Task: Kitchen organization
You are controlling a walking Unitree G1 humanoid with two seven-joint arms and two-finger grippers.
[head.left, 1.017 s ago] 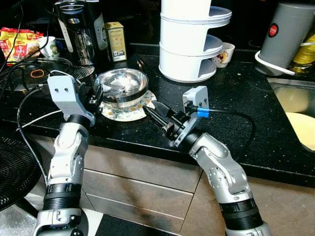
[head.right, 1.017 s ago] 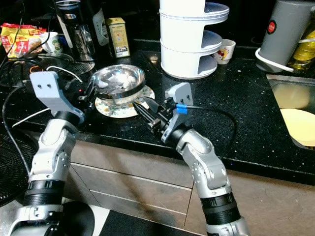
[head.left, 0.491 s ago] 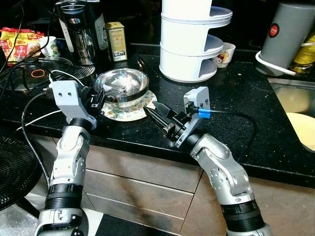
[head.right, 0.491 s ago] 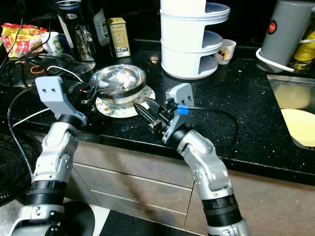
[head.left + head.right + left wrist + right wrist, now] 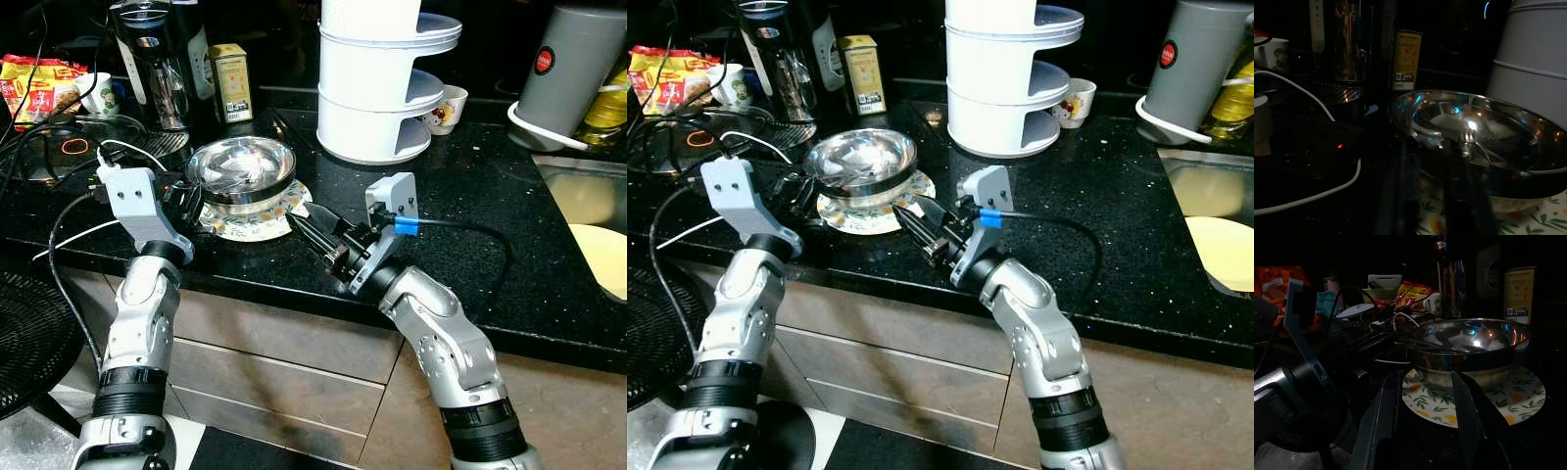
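While right end effector [image 5: 306, 223] stays parted, left end effector [image 5: 193, 201], state unclear, sits beside steel bowl [image 5: 242, 172].

A black speckled table [image 5: 460, 186] carries a floral plate [image 5: 257, 221] near its front edge. Behind stand a white tiered rack [image 5: 377, 83], a yellow tin [image 5: 231, 82], a coffee maker [image 5: 157, 64] and a mug [image 5: 449, 108].

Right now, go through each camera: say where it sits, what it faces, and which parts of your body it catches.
Left eye view: head camera, looking down at the black counter; both silver arms show.
Right eye view: the same scene, shifted slightly.
Left wrist view: on the left arm, looking along dark fingers at the steel bowl.
Right wrist view: on the right arm, between open fingers, facing the bowl on the floral plate; the left arm shows.
All views share the bowl.
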